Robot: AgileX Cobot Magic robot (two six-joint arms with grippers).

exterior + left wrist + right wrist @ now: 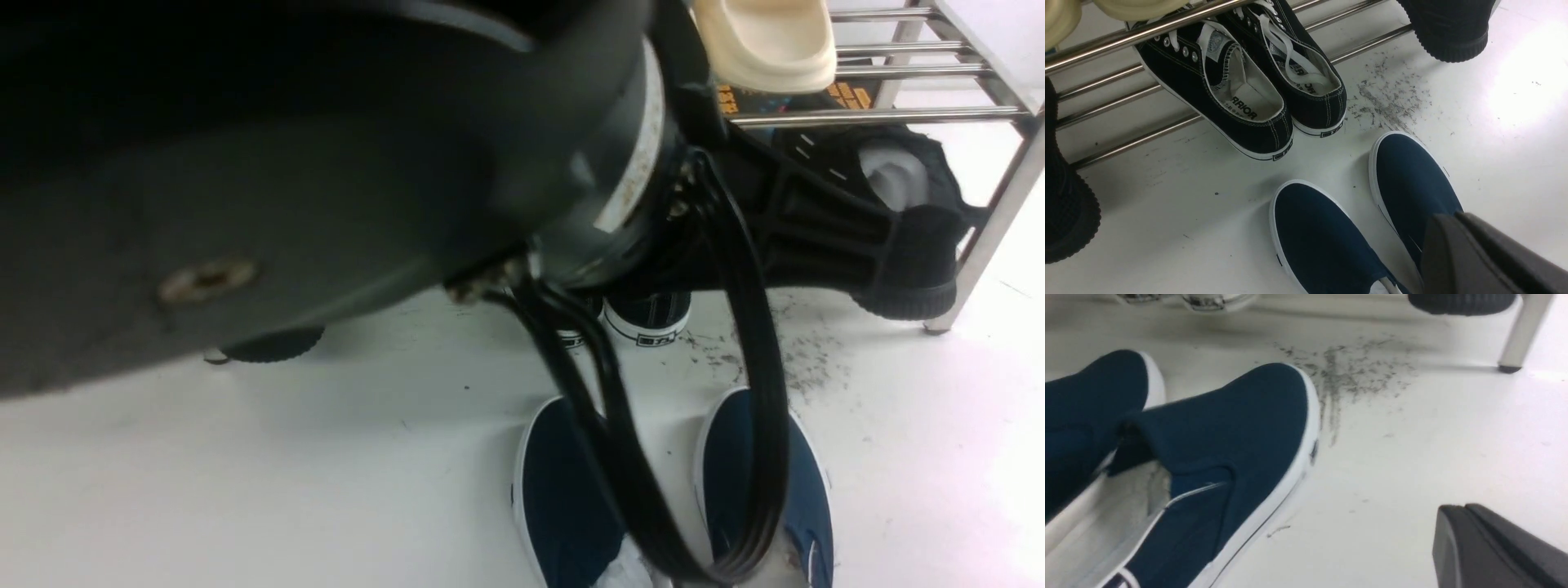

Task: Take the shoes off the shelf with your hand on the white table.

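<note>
Front view: the shoes (563, 498) stand side by side on the bench (326, 457) at lower centre of frame, clear of the shelf (898, 114) at upper right. Both the left fingers (1486, 257) and the right fingers (1494, 547) are pressed together, with nothing visible between them. The arm cables (759, 367) only cross the view of both shoes, hanging well above them, so a withdrawal would not snag or drag one. The left fingers are well above the shoes. There is no contact, so a sideways move would not shift them.
</note>
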